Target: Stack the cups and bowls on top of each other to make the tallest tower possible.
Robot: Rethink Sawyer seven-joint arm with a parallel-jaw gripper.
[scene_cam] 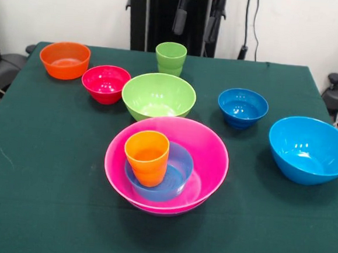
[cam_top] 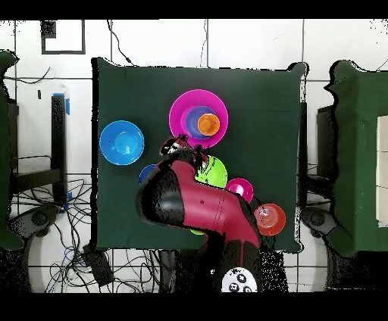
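— Green cloth, dark, covers the table (scene_cam: 34, 198); behind it a white wall, and in the overhead view a pale tiled floor with cables at the table's side.

— And the gripper (scene_cam: 195, 14)?

— Only its dark tips hang at the top edge of the front view, above the table's far side, touching nothing. They stand apart. From above, it shows at the end of the red and black arm (cam_top: 201, 208).

— The tower?

— Near the middle, toward the near edge: a wide pink bowl (scene_cam: 208, 147) holding a light-blue bowl (scene_cam: 181, 159), with the orange cup (scene_cam: 146, 157) upright inside that.

— The rest?

— Loose on the cloth. The lime green bowl (scene_cam: 158, 95) sits just behind the pink one, the light green cup (scene_cam: 170, 58) behind that. Far left is the orange bowl (scene_cam: 64, 59), the red bowl (scene_cam: 105, 83) beside it. Right of centre is the dark-blue bowl (scene_cam: 242, 107); the large sky-blue bowl (scene_cam: 310, 149) is at the right edge.
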